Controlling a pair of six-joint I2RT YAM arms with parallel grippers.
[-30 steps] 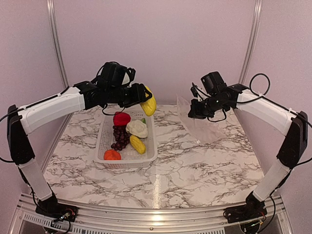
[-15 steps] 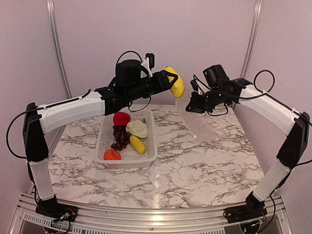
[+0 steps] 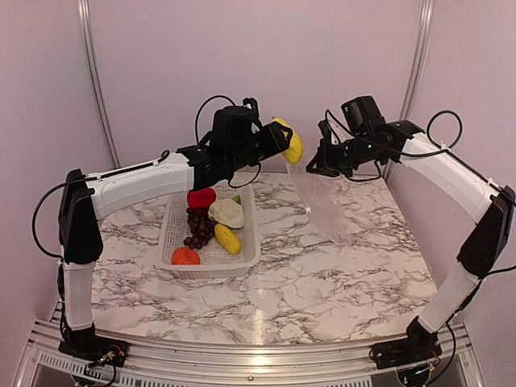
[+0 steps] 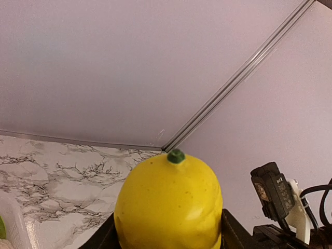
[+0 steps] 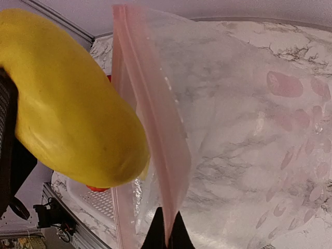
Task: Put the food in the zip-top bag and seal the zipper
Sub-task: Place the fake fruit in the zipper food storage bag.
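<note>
My left gripper [image 3: 284, 139] is shut on a yellow corn-like piece [image 3: 292, 143], held high beside the mouth of the clear zip-top bag [image 3: 325, 201]. In the left wrist view the piece [image 4: 168, 205] fills the space between the jaws. My right gripper [image 3: 314, 168] is shut on the bag's pale pink zipper strip [image 5: 155, 135] and holds the bag hanging open; the yellow piece [image 5: 72, 109] sits at its mouth. In the white basket [image 3: 169, 234] lie a red pepper [image 3: 201, 196], grapes [image 3: 198, 226], cauliflower [image 3: 226, 213], another yellow piece [image 3: 227, 239] and an orange fruit [image 3: 185, 256].
The marble table [image 3: 322, 274] carries the basket at the left of centre and the bag's lower end at the right. Pink walls with metal corner rails [image 3: 415, 64] stand close behind both arms.
My left arm has carried the yellow piece up and right from above the basket to the bag's mouth. My right gripper has lifted the bag's mouth higher and slightly left.
</note>
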